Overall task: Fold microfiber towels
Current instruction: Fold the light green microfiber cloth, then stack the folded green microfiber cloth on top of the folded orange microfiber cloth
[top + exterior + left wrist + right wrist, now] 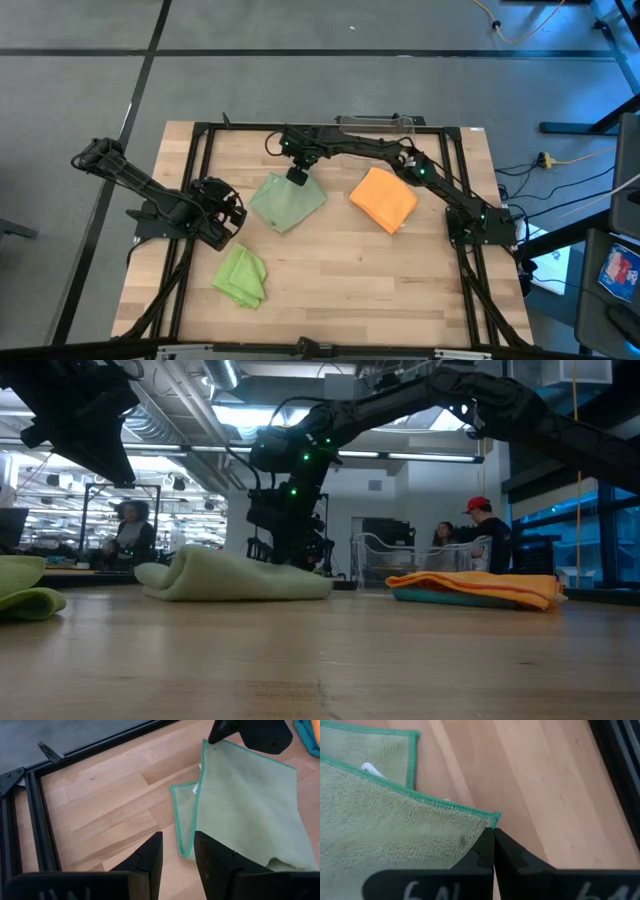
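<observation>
I'm looking down on a pale wooden counter (340,270) with a black metal frame (200,150) along its sides, standing on a grey floor (80,90) crossed by dark lines. My right hand (297,176) has reached across to the middle and is clenched on the corner of the sage towel (288,203); in the right wrist view its fingers (485,851) meet right at the green-stitched corner of that towel (395,830). The sage towel lies just at 11 o'clock of the counter's centre, folded over on itself. My left hand (228,214) waits at 9 o'clock beside it, fingers (150,857) released and holding nothing, the towel's edge (240,805) just ahead of them. The lime towel (242,276) lies crumpled at 7 o'clock. The orange towel (384,199) sits folded at 2 o'clock, and the low view shows it resting on a teal towel (440,597). A clear plastic bin (375,123) stands at the 12 o'clock edge. Beyond the counter the low view shows an open workshop with ceiling lights (240,415) and several people (485,530)
</observation>
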`<state>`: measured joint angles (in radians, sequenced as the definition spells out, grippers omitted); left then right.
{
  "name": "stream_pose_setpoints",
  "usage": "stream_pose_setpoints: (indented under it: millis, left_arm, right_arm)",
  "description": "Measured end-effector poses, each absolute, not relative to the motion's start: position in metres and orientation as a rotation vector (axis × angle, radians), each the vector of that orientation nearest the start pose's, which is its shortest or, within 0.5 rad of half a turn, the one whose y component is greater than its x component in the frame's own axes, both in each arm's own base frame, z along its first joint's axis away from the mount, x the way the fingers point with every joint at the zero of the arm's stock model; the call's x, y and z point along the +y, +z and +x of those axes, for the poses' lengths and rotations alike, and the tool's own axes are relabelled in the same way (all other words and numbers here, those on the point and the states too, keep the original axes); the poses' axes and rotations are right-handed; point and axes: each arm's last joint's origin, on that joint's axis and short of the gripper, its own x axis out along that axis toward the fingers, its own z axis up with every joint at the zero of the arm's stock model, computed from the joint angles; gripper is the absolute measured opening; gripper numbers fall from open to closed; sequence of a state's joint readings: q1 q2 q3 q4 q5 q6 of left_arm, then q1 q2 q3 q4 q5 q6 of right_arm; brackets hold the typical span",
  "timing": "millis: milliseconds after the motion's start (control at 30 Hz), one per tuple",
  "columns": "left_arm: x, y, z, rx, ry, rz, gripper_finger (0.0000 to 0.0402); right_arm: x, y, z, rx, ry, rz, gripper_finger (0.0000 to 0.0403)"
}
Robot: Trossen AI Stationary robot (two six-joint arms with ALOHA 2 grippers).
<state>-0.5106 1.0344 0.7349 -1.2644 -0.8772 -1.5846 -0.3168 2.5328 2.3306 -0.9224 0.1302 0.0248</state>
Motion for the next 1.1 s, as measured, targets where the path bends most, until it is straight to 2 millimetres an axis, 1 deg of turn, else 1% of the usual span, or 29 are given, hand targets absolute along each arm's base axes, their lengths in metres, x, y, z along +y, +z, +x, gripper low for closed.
stream_pose_setpoints:
  millis: [100,200,300,433,533,700,767,967,1100]
  left_arm:
    - [-0.048,0.229,0.131,0.615,1.018,-0.386,0.0103]
    - [-0.048,0.229,0.131,0.615,1.018,-0.387,0.0103]
    - [-0.048,0.229,0.131,0.615,1.018,-0.387,0.0103]
    - [-0.048,0.229,0.131,0.614,1.017,-0.388,0.0103]
    - [-0.048,0.229,0.131,0.61,1.018,-0.386,0.0103]
    - [-0.048,0.23,0.131,0.594,1.02,-0.376,0.0103]
    - [-0.047,0.23,0.131,0.592,1.021,-0.373,0.0103]
    - [-0.047,0.23,0.131,0.587,1.021,-0.371,0.0103]
    - [-0.047,0.23,0.131,0.587,1.021,-0.371,0.0103]
  right_arm:
    - [-0.168,0.177,0.503,1.121,-0.402,0.136,0.0012]
    - [-0.167,0.177,0.503,1.122,-0.376,0.147,0.0032]
    - [-0.164,0.186,0.505,1.104,-0.359,0.126,0.0051]
    - [-0.159,0.216,0.499,1.059,-0.336,0.089,0.0069]
    - [-0.155,0.238,0.488,1.078,-0.331,0.091,0.0075]
    - [-0.136,0.267,0.466,1.175,-0.321,0.111,0.0074]
    - [-0.124,0.272,0.459,1.234,-0.298,0.105,0.0072]
    - [-0.088,0.268,0.445,1.462,-0.184,0.031,0.0074]
    - [-0.067,0.259,0.447,1.507,-0.1,-0.047,0.0074]
